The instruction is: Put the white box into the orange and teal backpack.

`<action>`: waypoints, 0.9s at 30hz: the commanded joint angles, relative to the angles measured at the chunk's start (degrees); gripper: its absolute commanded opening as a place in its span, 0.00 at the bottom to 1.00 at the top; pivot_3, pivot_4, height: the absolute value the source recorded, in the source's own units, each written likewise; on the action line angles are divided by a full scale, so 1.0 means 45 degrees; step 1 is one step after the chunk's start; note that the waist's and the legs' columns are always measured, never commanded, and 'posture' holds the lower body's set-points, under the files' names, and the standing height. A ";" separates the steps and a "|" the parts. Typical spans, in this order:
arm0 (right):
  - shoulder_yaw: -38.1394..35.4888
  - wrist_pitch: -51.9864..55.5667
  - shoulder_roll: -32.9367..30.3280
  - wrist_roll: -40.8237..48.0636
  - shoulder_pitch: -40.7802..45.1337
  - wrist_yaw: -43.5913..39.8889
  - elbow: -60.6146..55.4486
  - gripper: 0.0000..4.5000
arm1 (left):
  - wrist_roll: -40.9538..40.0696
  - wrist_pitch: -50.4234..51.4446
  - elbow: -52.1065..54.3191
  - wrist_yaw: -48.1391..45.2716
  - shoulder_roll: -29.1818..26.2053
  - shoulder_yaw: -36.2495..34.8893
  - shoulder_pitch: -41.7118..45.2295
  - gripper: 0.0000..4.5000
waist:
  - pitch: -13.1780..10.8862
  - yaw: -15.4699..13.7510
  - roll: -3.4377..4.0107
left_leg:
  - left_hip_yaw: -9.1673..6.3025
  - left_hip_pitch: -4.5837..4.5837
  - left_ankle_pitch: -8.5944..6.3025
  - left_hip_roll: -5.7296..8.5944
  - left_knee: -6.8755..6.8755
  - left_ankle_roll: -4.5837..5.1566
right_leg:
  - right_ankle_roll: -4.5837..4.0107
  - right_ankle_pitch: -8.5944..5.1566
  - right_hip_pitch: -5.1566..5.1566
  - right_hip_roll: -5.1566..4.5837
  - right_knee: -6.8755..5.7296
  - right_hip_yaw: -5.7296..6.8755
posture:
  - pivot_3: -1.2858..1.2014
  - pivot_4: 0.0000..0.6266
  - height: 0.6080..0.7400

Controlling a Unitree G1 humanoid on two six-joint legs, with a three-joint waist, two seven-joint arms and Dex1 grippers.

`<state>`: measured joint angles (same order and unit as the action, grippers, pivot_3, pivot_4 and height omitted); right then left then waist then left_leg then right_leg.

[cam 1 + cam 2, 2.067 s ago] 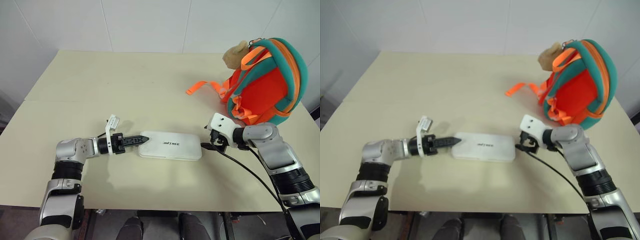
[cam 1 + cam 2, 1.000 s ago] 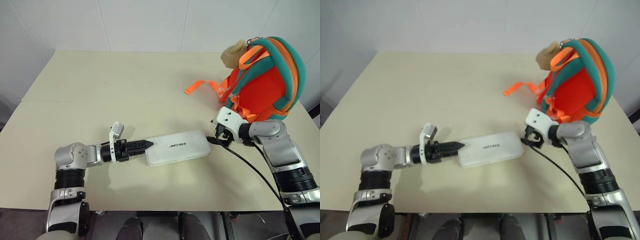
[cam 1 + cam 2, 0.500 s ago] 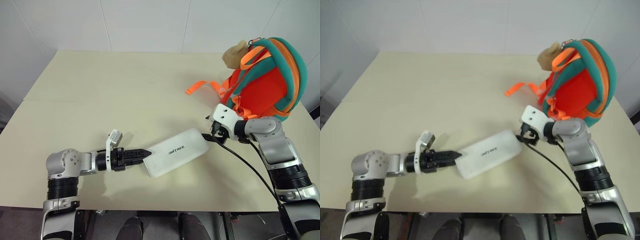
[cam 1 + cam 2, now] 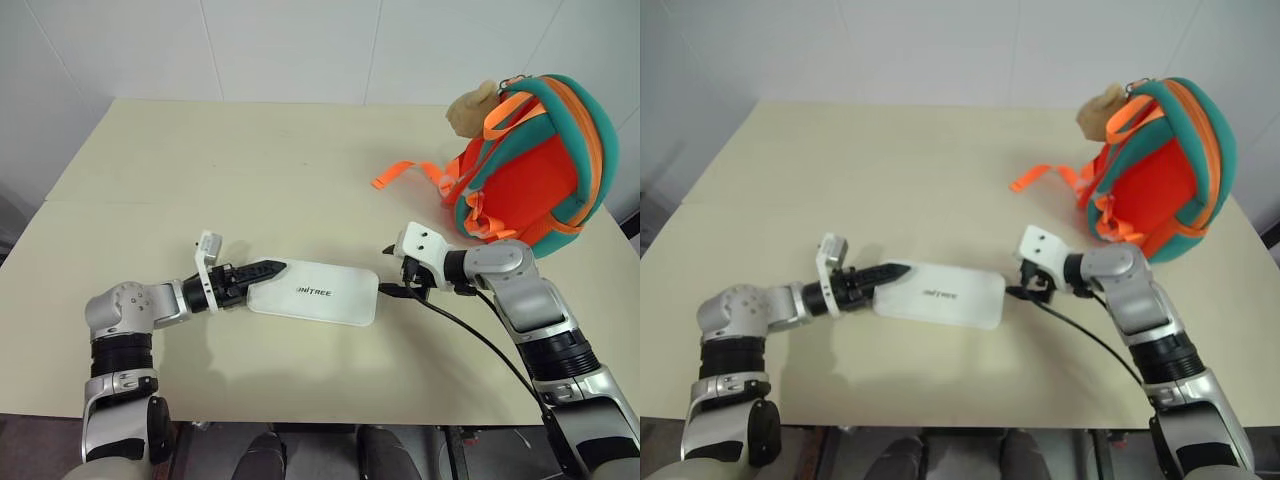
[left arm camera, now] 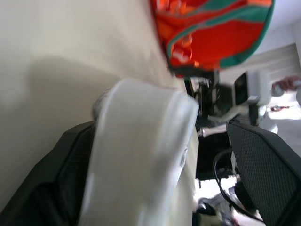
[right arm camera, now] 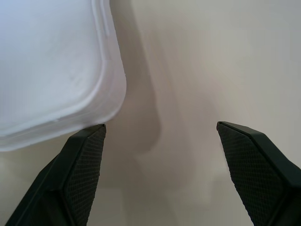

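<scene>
Overhead, the white box (image 4: 312,292) lies flat near the middle of the pale worktop (image 4: 250,170), its long side running from 9 to 3 o'clock with small dark lettering on the lid. The left tool (image 4: 262,270) comes in from 9 o'clock, its black fingertips at the box's left end. The right tool (image 4: 394,291) sits at the box's 3 o'clock end, just beside its corner; a black cable trails from it toward 5 o'clock.

The left wrist view adds what the head views hide: the box's edge (image 5: 141,155) stands between the two widely spread black fingers (image 5: 265,165), and the right tool's white housing (image 5: 251,87) shows beyond the far end of the box. Whether the fingers press the box cannot be told. The right wrist view shows its own fingers (image 6: 77,174) spread wide over bare worktop, with the box's rounded corner (image 6: 56,70) just beside one fingertip and nothing between them.

The orange and teal backpack (image 4: 530,165) stands upright at 2 o'clock on the worktop, well apart from the box, a tan plush animal (image 4: 470,108) at its top and an orange strap (image 4: 405,175) trailing toward the centre. Its inside cannot be seen.
</scene>
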<state>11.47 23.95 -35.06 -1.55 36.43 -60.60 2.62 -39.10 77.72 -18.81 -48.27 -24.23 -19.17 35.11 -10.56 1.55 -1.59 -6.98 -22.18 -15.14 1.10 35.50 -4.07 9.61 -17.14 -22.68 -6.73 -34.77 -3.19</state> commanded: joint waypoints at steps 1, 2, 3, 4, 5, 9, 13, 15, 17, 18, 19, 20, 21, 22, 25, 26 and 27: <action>-0.0008 -0.0197 -0.0018 0.0265 0.0154 0.0003 -0.0358 1.00 | -0.0340 -0.0106 0.0057 -0.0191 -0.0213 0.0167 -0.0146 1.00 | 0.0000 0.0002 0.0000 | 0.0002 0.0000 0.0000 0.0000 -0.0002 0.0000 | 0.0000 0.0000 -0.0003 0.0000 0.0000 0.0001 | 0.52 0.24 1.00; -0.0007 -0.0190 -0.0031 0.0279 0.0121 0.0003 -0.0397 1.00 | -0.0331 -0.0107 0.0010 -0.0165 -0.0240 0.0188 -0.0133 1.00 | 0.0000 0.0002 0.0000 | 0.0004 0.0000 0.0000 -0.0002 -0.0003 0.0000 | 0.0000 0.0000 -0.0004 0.0001 0.0001 0.0003 | 0.52 0.24 1.00; -0.0005 -0.0185 -0.0046 0.0289 0.0088 0.0005 -0.0427 1.00 | -0.0356 -0.0063 0.0031 -0.0132 -0.0249 0.0197 -0.0115 1.00 | 0.0000 0.0002 0.0000 | 0.0007 0.0000 0.0000 -0.0002 -0.0002 -0.0001 | 0.0000 0.0000 -0.0004 0.0001 0.0002 0.0003 | 0.52 0.24 1.00; -0.0004 -0.0187 -0.0064 0.0302 0.0063 0.0008 -0.0441 1.00 | -0.0386 -0.0025 0.0071 -0.0123 -0.0256 0.0226 -0.0107 1.00 | 0.0000 0.0002 0.0000 | 0.0013 0.0001 0.0000 -0.0003 0.0000 0.0000 | 0.0000 0.0000 -0.0004 0.0001 0.0002 0.0003 | 0.52 0.24 1.00; 0.0001 -0.0181 -0.0083 0.0312 0.0040 0.0012 -0.0460 1.00 | -0.0325 -0.0022 0.0124 -0.0143 -0.0337 0.0394 -0.0131 1.00 | 0.0000 0.0003 0.0000 | 0.0014 0.0002 0.0000 -0.0003 0.0003 0.0000 | 0.0000 0.0000 -0.0003 0.0001 -0.0001 0.0003 | 0.52 0.24 1.00; -0.0010 -0.0124 -0.0163 0.0294 -0.0050 0.0054 -0.0561 1.00 | 0.0234 -0.0788 0.0149 -0.0173 -0.0751 0.1154 -0.0239 1.00 | 0.0000 0.0003 0.0000 | 0.0014 0.0008 0.0001 -0.0004 0.0010 -0.0001 | 0.0000 0.0000 -0.0001 0.0002 -0.0014 0.0002 | 0.52 0.24 1.00; -0.0040 0.0009 -0.0167 0.0397 -0.0252 0.0028 -0.0840 1.00 | -0.0114 -0.0676 -0.0176 -0.0274 -0.0919 0.1092 0.0181 1.00 | 0.0000 0.0002 0.0000 | 0.0014 0.0009 0.0002 -0.0005 0.0013 -0.0002 | 0.0000 0.0000 0.0000 0.0002 -0.0017 0.0002 | 0.52 0.24 1.00; -0.0015 0.0040 -0.0148 0.0407 -0.0327 0.0041 -0.0921 1.00 | -0.0243 -0.0487 -0.0042 -0.0356 -0.0921 0.1248 0.0210 1.00 | 0.0000 0.0013 0.0000 | 0.0014 0.0009 0.0002 -0.0005 0.0015 -0.0002 | 0.0000 0.0000 0.0000 0.0003 -0.0020 0.0002 | 0.52 0.24 1.00; 0.0026 0.0023 -0.0116 0.0385 -0.0341 0.0081 -0.0920 1.00 | -0.0335 -0.0604 -0.0123 -0.0263 -0.0692 0.1081 0.0283 1.00 | 0.0000 0.0011 0.0000 | 0.0015 0.0009 0.0002 -0.0005 0.0015 -0.0002 | 0.0000 0.0000 0.0000 0.0003 -0.0020 0.0001 | 0.52 0.24 1.00; 0.0030 0.0041 -0.0079 0.0400 -0.0323 0.0099 -0.0936 1.00 | -0.0360 -0.0662 -0.0272 -0.0134 -0.0537 0.0927 0.0378 1.00 | 0.0000 0.0007 0.0000 | 0.0015 0.0009 0.0002 -0.0005 0.0014 -0.0001 | 0.0000 0.0000 0.0000 0.0003 -0.0018 0.0001 | 0.52 0.24 1.00; 0.0028 0.0059 -0.0054 0.0414 -0.0310 0.0109 -0.0952 1.00 | -0.0372 -0.0694 -0.0377 -0.0040 -0.0436 0.0822 0.0445 1.00 | 0.0000 0.0005 0.0000 | 0.0015 0.0009 0.0002 -0.0005 0.0014 -0.0001 | 0.0000 0.0000 0.0000 0.0002 -0.0018 0.0001 | 0.52 0.24 1.00; 0.0027 0.0079 -0.0048 0.0421 -0.0307 0.0115 -0.0984 1.00 | -0.0324 -0.0777 -0.0411 0.0088 -0.0331 0.0787 0.0476 0.96 | 0.0000 -0.0006 0.0000 | 0.0015 0.0009 0.0002 -0.0005 0.0014 -0.0001 | 0.0000 0.0000 0.0000 0.0003 -0.0019 0.0002 | 0.52 0.24 1.00; 0.0021 0.0106 -0.0045 0.0434 -0.0297 0.0115 -0.1019 1.00 | -0.0374 -0.0779 -0.0464 0.0156 -0.0190 0.0714 0.0532 0.91 | 0.0000 -0.0025 0.0000 | 0.0013 0.0008 0.0002 -0.0005 0.0016 -0.0001 | 0.0000 0.0000 0.0000 0.0003 -0.0019 0.0004 | 0.52 0.24 1.00; 0.0018 0.0125 -0.0047 0.0440 -0.0294 0.0115 -0.1041 1.00 | -0.0422 -0.0774 -0.0492 0.0201 -0.0098 0.0667 0.0564 0.86 | 0.0000 -0.0024 0.0000 | 0.0013 0.0008 0.0002 -0.0005 0.0017 -0.0001 | 0.0000 0.0000 0.0000 0.0002 -0.0018 0.0004 | 0.52 0.24 1.00; -0.0013 0.0103 -0.0133 0.0416 -0.0319 0.0122 -0.1063 1.00 | -0.0433 -0.0688 -0.0434 0.0298 -0.0014 0.0760 0.0569 0.66 | 0.0000 -0.0007 0.0000 | 0.0014 0.0004 0.0001 -0.0005 0.0019 -0.0001 | 0.0000 0.0000 0.0000 0.0001 -0.0015 0.0004 | 0.52 0.24 1.00; -0.0034 0.0104 -0.0169 0.0416 -0.0328 0.0125 -0.1075 1.00 | -0.0440 -0.0656 -0.0398 0.0300 -0.0009 0.0788 0.0563 0.59 | 0.0000 -0.0004 0.0000 | 0.0014 0.0004 0.0001 -0.0005 0.0017 -0.0001 | 0.0000 0.0000 0.0000 0.0002 -0.0013 0.0004 | 0.52 0.24 1.00; -0.0058 0.0109 -0.0201 0.0421 -0.0335 0.0131 -0.1091 1.00 | -0.0466 -0.0610 -0.0363 0.0306 -0.0001 0.0785 0.0572 0.52 | 0.0000 -0.0003 0.0000 | 0.0014 0.0005 0.0001 -0.0005 0.0014 -0.0001 | 0.0000 0.0000 -0.0001 0.0002 -0.0011 0.0004 | 0.52 0.24 1.00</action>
<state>11.52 24.98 -35.53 -0.64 34.64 -60.26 0.47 -39.48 74.58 -21.45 -46.75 -24.76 -15.69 36.65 -10.56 1.54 -1.60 -6.92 -22.16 -15.13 1.08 35.56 -4.08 9.61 -17.14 -22.69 -6.72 -34.81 -3.17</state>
